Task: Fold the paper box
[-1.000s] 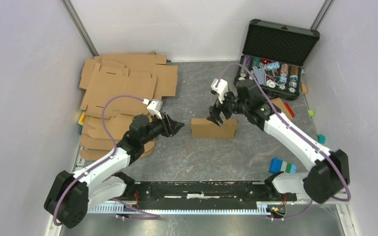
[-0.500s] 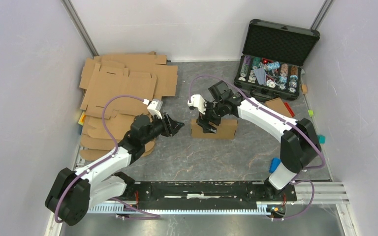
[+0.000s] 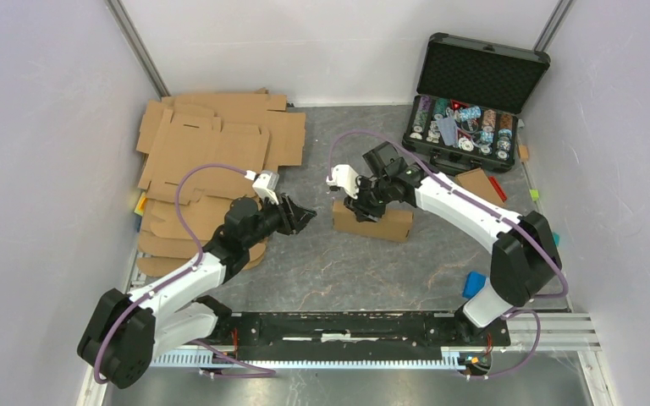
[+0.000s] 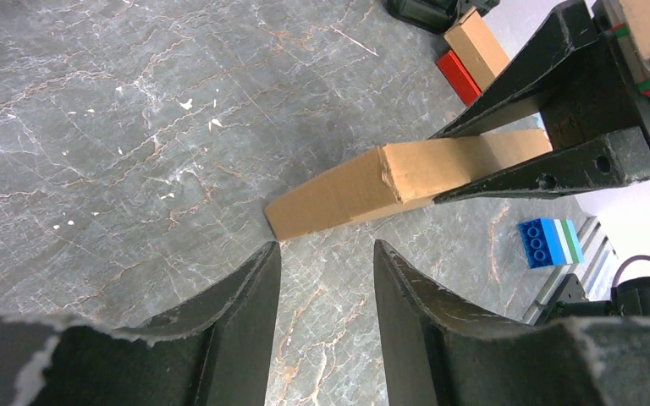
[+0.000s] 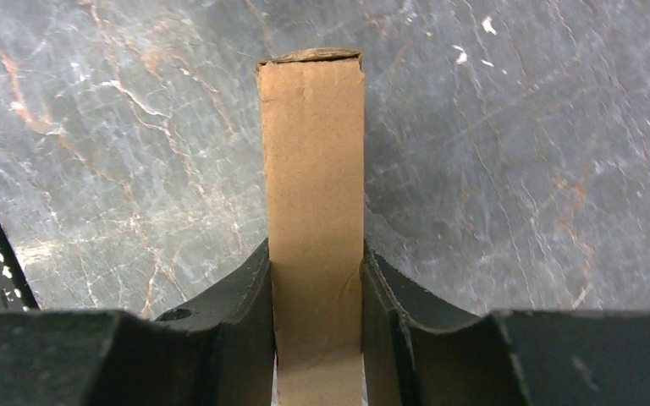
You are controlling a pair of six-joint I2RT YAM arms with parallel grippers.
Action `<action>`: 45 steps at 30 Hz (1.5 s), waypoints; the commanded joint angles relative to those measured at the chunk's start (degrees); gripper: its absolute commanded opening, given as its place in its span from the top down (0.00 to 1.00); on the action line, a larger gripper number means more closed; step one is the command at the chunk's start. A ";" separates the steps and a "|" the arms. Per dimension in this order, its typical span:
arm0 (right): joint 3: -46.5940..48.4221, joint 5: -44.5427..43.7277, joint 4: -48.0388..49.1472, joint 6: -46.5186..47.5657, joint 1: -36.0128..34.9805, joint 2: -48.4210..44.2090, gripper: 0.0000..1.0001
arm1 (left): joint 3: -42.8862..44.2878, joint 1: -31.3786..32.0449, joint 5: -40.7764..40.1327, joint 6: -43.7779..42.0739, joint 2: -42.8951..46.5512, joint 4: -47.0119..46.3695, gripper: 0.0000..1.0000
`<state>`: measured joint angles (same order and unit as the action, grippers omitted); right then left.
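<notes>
1. Two arms are on the table (image 3: 322, 266), and only one has a grip. My right gripper (image 3: 366, 210) is pinching the paper box (image 3: 387, 225) left of its middle.
2. In the right wrist view the cardboard fills the whole gap between the fingers (image 5: 250, 296), which press on both broad faces.
3. The box is folded flat-sided and stands on a long edge mid-table, between the two grippers. I can't tell whether it is fully down on the table or slightly lifted.
4. Half a second ago the box sat square to the overhead view. Now it is skewed, with the right end swung toward the arm bases and the left end nudged a little right.
5. A second ago my right arm reached in high from the right side. Since then the elbow has come up, and the forearm still comes across from the right side.
6. My left gripper (image 3: 305, 218) hasn't shifted across the three overhead frames. Its jaws are spread and hold nothing, and the tips point at the box's left end, near it but apart.
7. The flat cardboard blanks (image 3: 212, 144) at far left, the open black chip case (image 3: 474, 101) at far right and the blue block (image 3: 476, 283) are in the same spots as before.
</notes>
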<state>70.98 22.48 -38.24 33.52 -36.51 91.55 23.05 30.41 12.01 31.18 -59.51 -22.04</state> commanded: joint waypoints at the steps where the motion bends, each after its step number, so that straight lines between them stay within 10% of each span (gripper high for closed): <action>1: -0.58 -8.89 2.07 -3.23 -0.01 -4.00 0.74 | -0.02 0.17 -1.16 0.73 1.04 -2.22 0.48; 13: -8.49 -57.78 10.54 -9.92 0.17 -17.67 0.76 | -0.79 0.26 0.56 3.40 1.32 -3.70 0.48; 18: -15.04 -80.24 22.32 -5.89 2.66 -17.14 0.93 | -1.78 0.26 0.65 4.49 2.37 -5.05 0.47; 34: -18.78 -88.22 57.74 11.89 19.85 5.28 0.87 | -1.61 0.27 0.84 4.62 2.06 -5.00 0.47; 37: -15.15 -86.98 52.60 7.38 19.75 8.97 0.68 | -1.69 0.26 0.36 4.29 2.68 -4.61 0.46; 39: -13.40 -85.75 47.80 3.32 19.73 9.52 0.06 | -1.82 0.26 -0.09 4.09 2.91 -4.48 0.46; 45: -10.38 -75.22 33.87 -5.90 19.04 3.49 0.02 | -1.66 0.26 -0.32 3.15 3.14 -4.21 0.45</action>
<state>56.55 -60.93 5.13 36.12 -16.88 101.34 21.37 30.41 12.29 34.68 -57.47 -24.36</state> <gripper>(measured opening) 0.979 0.540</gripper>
